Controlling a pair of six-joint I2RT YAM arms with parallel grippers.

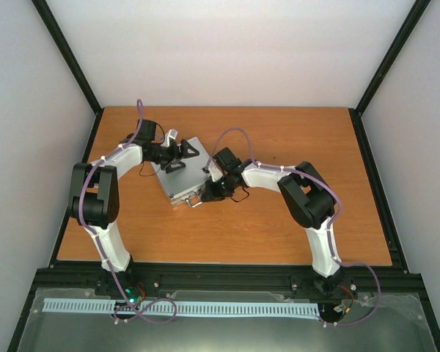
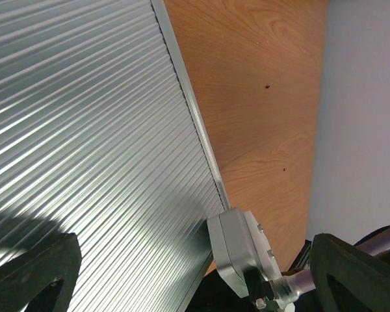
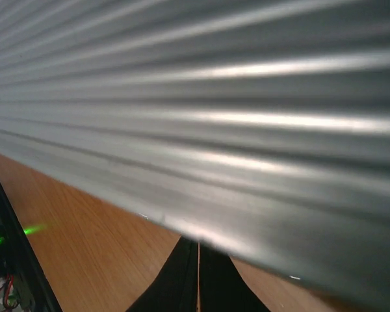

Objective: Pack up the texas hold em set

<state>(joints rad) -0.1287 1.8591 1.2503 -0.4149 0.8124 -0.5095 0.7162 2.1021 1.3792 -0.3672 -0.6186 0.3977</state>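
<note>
The texas hold em set shows only as its ribbed silver case, closed and lying flat on the table; its contents are hidden. A small handle sticks out of its near edge. My left gripper hovers over the far part of the lid, open. In the left wrist view its dark fingers stand wide apart over the ribbed lid, near my right arm's silver wrist camera. My right gripper is shut, empty, with its tips against the case's side.
The wooden table has black frame rails along its left, right and near edges. White walls stand behind and beside it. Both arms reach in from the near edge and meet around the case, left of the table's centre.
</note>
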